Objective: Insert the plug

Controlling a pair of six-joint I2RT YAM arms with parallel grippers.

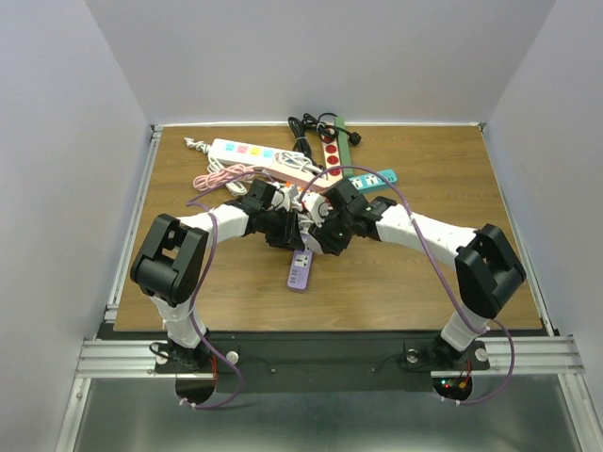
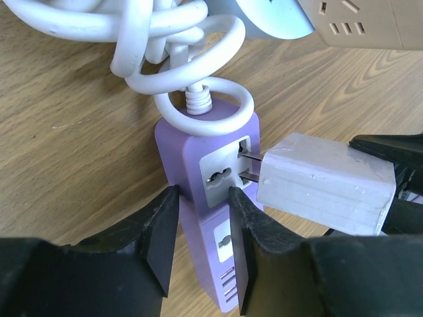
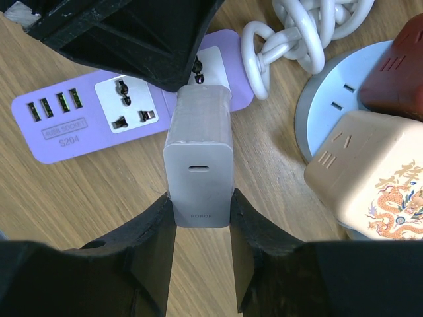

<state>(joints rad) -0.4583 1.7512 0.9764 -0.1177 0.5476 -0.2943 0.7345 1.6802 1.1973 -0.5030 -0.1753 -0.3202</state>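
Plug (image 2: 324, 181), white charger block: right of centre in the left wrist view. Its prongs enter a socket on the purple power strip (image 2: 192, 158), with bare metal showing between. Left fingers (image 2: 155, 231): lower left, closed against the strip's sides. Right fingers (image 3: 152, 244): clamped on the plug body. Strip lies on the wooden tabletop (image 1: 424, 273).

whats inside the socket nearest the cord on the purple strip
Two metal prongs of the white charger enter the purple strip socket. Their tips and the contacts inside are hidden.
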